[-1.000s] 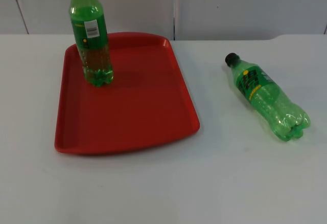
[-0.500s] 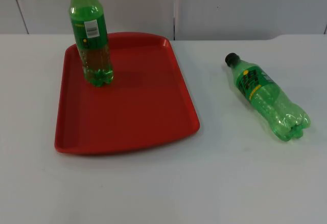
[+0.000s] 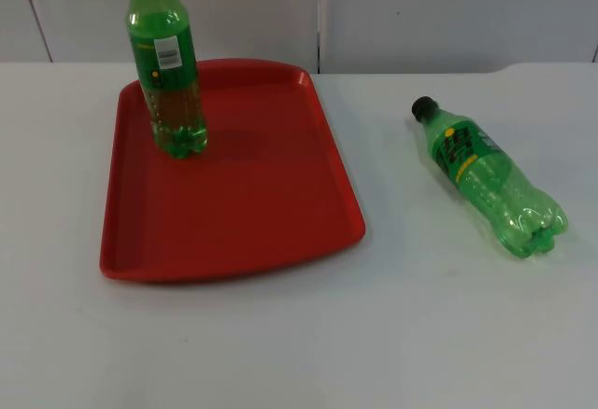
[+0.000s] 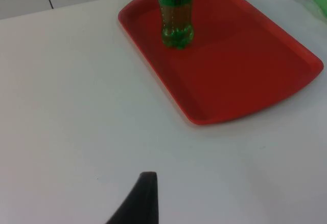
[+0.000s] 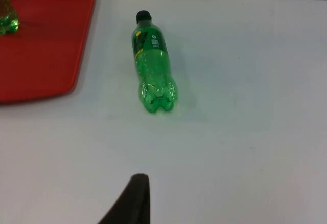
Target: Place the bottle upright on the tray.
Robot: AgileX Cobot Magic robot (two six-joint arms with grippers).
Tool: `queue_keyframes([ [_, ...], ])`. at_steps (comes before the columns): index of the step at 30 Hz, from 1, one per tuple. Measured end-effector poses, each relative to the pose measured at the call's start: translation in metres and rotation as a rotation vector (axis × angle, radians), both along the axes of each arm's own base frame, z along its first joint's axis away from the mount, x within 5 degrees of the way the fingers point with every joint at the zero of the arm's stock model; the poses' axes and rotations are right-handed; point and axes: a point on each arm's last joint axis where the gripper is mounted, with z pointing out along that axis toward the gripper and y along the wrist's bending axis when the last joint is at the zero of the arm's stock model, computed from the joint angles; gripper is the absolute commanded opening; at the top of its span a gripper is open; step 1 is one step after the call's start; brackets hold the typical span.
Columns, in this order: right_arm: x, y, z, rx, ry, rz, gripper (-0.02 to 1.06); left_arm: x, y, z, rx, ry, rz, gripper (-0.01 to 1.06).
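A: Anything shifted? B: Nothing; one bottle (image 3: 166, 73) stood upright on the red tray (image 3: 243, 204) as before; the other bottle (image 3: 488, 177) still lay on the counter (image 3: 420, 334), well right; both jaws waited, open.

Left gripper (image 4: 140, 201): one black fingertip visible in left wrist view, raised above table, touching nothing, holding nothing. Open or closed: open. Arm waiting.

Right gripper (image 5: 132, 199): one black fingertip visible in right wrist view, likewise raised above table, touching nothing, holding nothing. Open or closed: open. Arm waiting.
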Motion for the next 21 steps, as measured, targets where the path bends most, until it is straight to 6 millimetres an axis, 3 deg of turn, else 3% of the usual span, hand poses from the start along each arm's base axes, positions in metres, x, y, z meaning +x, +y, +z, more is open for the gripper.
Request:
queue_keyframes([
  [15, 0.0, 0.0, 0.0, 0.0, -0.002, 0.0, 1.04, 0.0, 0.0, 0.0, 0.0, 0.0, 0.0, 1.05],
  [21, 0.004, 0.0, 0.022, -0.002, -0.012, 0.001, 1.04, 0.0, 0.0, 0.0, -0.002, 0.0, 0.001, 1.05],
])
